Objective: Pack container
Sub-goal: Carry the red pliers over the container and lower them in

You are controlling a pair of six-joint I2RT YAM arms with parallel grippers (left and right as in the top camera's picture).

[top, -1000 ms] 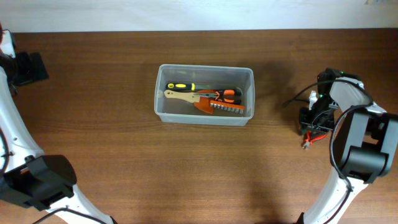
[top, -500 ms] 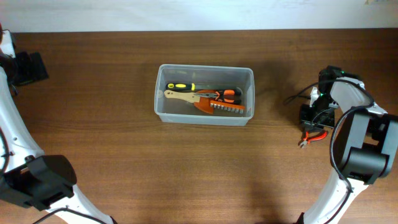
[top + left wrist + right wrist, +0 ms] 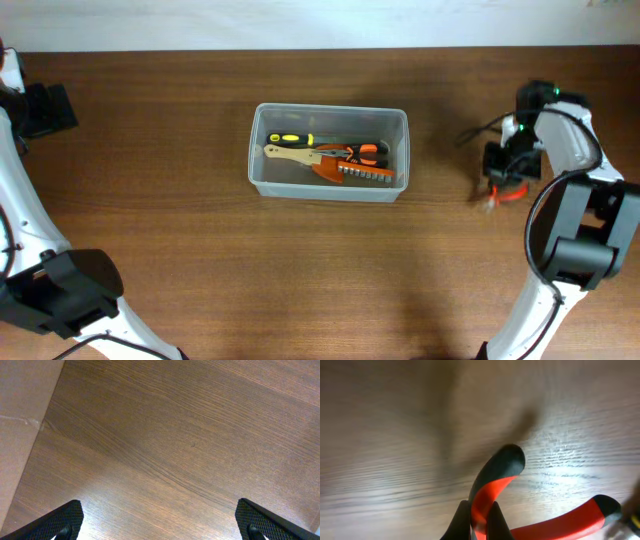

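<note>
The clear plastic container [image 3: 258,160] stands at the table's middle and holds a yellow-handled screwdriver, a wooden spatula, an orange bit holder and other tools. My right gripper [image 3: 503,190] is at the right side, shut on one red-and-black handle of a pair of pliers [image 3: 510,195]. In the right wrist view the fingers [image 3: 479,522] pinch that handle [image 3: 495,475] above the wood, and the second handle [image 3: 570,520] sticks out to the right. My left gripper [image 3: 160,527] is open over bare wood at the far left, away from the container.
The left arm's black body [image 3: 45,108] sits at the table's far left edge. A pale surface [image 3: 20,420] borders the table in the left wrist view. A cable runs beside the right arm [image 3: 480,135].
My right gripper has moved toward the far side of the table with the pliers in it. The left arm and the container have not moved.
</note>
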